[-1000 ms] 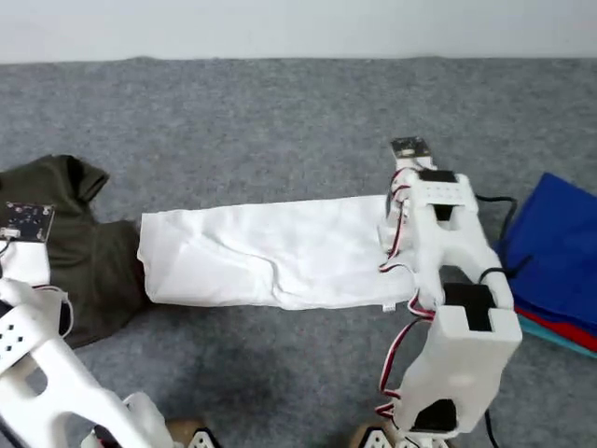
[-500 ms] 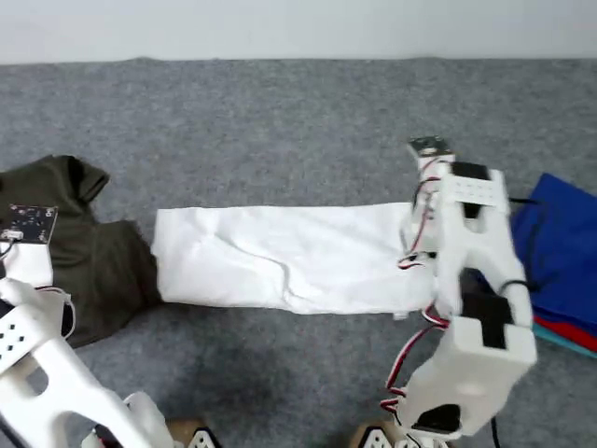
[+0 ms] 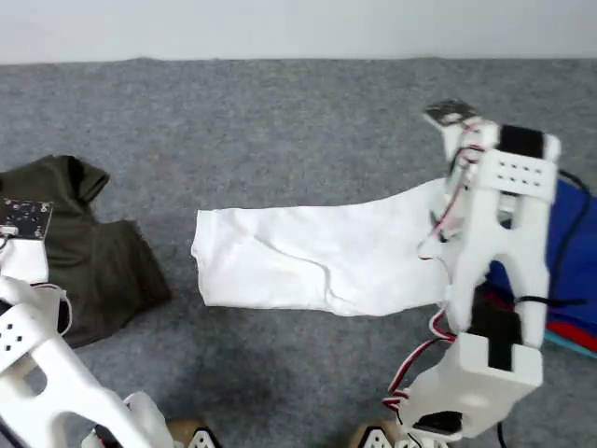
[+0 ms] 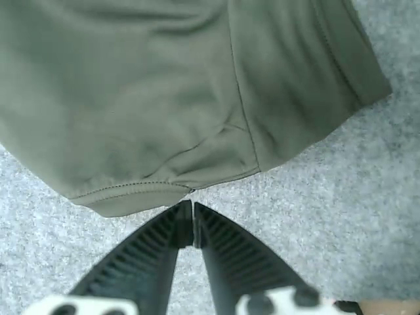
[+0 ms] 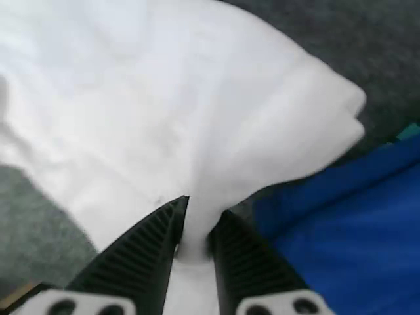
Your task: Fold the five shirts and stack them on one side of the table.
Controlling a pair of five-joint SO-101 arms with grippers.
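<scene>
A folded white shirt (image 3: 317,260) lies across the middle of the grey table, its right end lifted. My right gripper (image 5: 195,226) is shut on that end of the white shirt (image 5: 164,118), above the edge of the blue shirt (image 5: 341,223). The right arm (image 3: 490,243) stands over the stack at the right, where a blue shirt (image 3: 569,252) lies on top of red and teal ones. An olive shirt (image 3: 79,243) lies at the left. My left gripper (image 4: 193,226) is shut with nothing in it, just off the hem of the olive shirt (image 4: 164,92).
The grey cloth-covered table (image 3: 280,121) has free room at the back. The left arm's white body (image 3: 37,364) fills the front left corner. A pale wall runs along the table's far edge.
My right gripper has moved right and back, dragging the white shirt toward the blue stack; the shirt's left end slid away from the olive shirt. The left arm stayed put.
</scene>
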